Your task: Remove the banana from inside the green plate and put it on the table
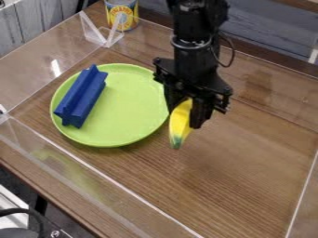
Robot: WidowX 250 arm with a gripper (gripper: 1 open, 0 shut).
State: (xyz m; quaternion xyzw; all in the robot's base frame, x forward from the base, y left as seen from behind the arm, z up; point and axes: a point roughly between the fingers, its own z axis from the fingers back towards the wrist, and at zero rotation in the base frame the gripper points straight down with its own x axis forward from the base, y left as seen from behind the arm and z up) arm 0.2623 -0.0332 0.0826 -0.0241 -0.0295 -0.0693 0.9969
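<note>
While the banana (180, 126) hung nearly upright, its upper half sat pinched between the black fingers of the gripper (187, 105), jaws closed on it. Lower tip dark greenish, pointing down, just past the right rim of the green plate (125, 130); whether the tip touched the wood could not be told from this angle. Fruit was over the edge zone, between plate rim and bare table (248, 177), not over the plate's middle.

Gripper pointed straight down; black arm rose from it to the top of the view.

On the plate, left side: blue block (82, 95), long, lying at a slant, well apart from the banana. Rest of the plate's surface bare, lime green, shallow raised rim.

Table brown wood grain, glossy, with reflections. Low clear acrylic walls (87, 200) edged it along the near and left sides. Beyond the far wall, at upper left: yellow container (121, 13) with a printed label, detail too small to read.
</note>
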